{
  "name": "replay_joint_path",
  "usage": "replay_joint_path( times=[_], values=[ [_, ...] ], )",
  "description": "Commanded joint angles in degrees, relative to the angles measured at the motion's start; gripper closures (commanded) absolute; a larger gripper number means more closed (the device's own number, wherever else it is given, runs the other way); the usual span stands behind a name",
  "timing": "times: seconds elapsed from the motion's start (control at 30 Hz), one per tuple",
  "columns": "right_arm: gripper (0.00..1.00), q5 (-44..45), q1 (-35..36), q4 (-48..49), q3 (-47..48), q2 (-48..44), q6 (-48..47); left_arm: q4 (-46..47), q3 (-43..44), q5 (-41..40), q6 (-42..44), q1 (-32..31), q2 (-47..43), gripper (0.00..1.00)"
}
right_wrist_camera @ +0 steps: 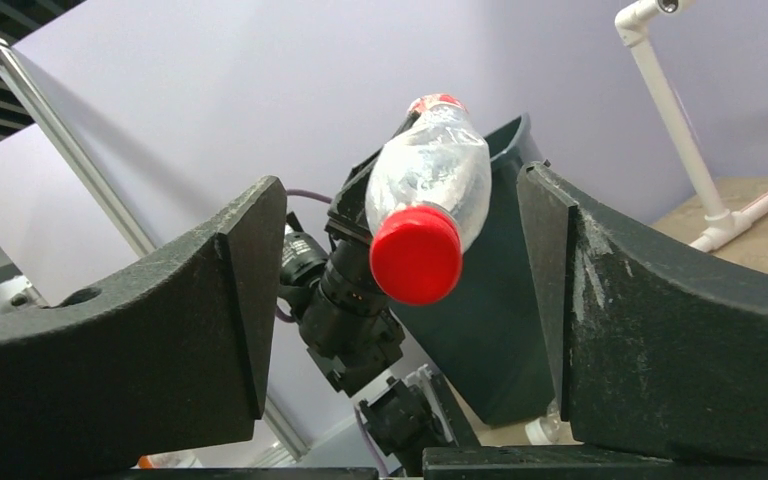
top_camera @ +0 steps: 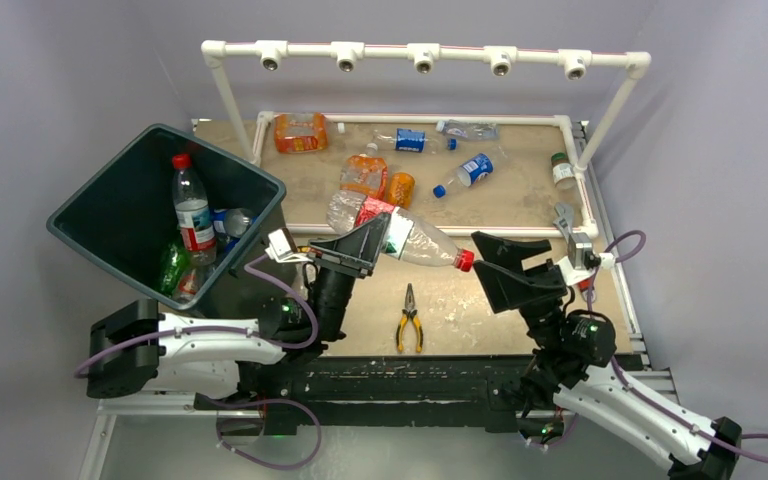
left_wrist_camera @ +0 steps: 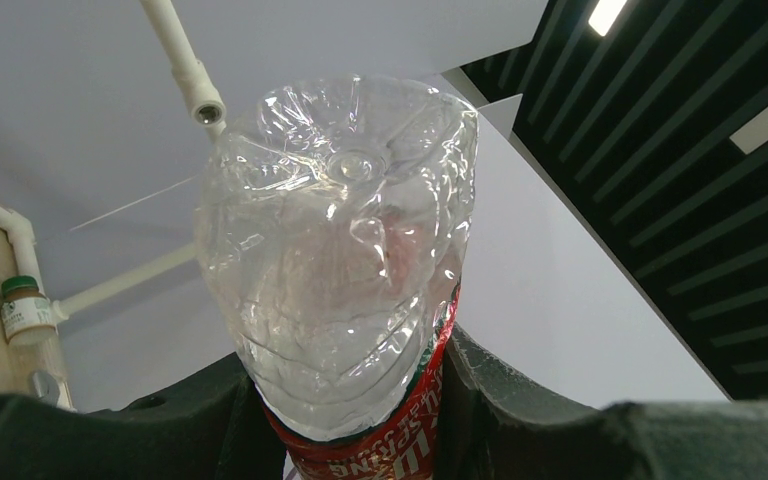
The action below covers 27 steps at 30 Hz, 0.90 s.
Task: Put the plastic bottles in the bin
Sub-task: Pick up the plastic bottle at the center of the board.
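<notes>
Progress: few plastic bottles (top_camera: 192, 208) already inside large dark teal-black plastic bin (top_camera: 95, 200) at desk's (top_camera: 520, 215) left edge. Several more strewn along far edge, so I judge most of job left. My left gripper (top_camera: 372, 243) clamped on crumpled clear plastic bottle with red label and red cap (top_camera: 422, 246), held aloft over desk's near-middle. Long axis roughly level, left-right; cap points right, base left toward bin. My right gripper (top_camera: 503, 268) wide, empty, jaws facing cap, not touching.
</notes>
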Motion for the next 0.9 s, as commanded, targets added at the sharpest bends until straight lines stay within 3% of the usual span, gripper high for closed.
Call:
replay_joint_path(
  times=[0.0, 0.23, 0.63, 0.7, 0.8, 0.87],
  values=[
    [0.19, 0.11, 0.08, 3.07, 0.97, 1.09, 1.16, 11.68, 1.24, 1.26, -1.47, -0.25, 1.07, 0.88],
    [0.12, -2.93, 0.08, 1.4, 1.29, 1.78, 2.28, 13.22, 1.83, 0.91, 0.84, -0.25, 1.51, 0.89],
    [0.21, -2.33, 0.08, -1.8, -0.18, 2.65, 4.06, 14.63, 2.55, 1.83, 1.88, -0.3, 1.83, 0.91],
    [0.27, -1.81, 0.08, -2.08, -0.45, 2.59, 4.08, 14.6, 2.36, 2.13, 1.85, -0.34, 1.64, 0.91],
    [0.45, -1.46, 0.08, -2.18, -0.83, 2.76, 4.67, 14.72, 2.35, 2.18, 1.99, -0.34, 1.63, 0.92],
    [0.52, -1.35, 0.08, -2.1, -0.95, 2.96, 5.11, 14.89, 2.25, 2.24, 1.96, -0.34, 1.63, 0.92]
  ],
)
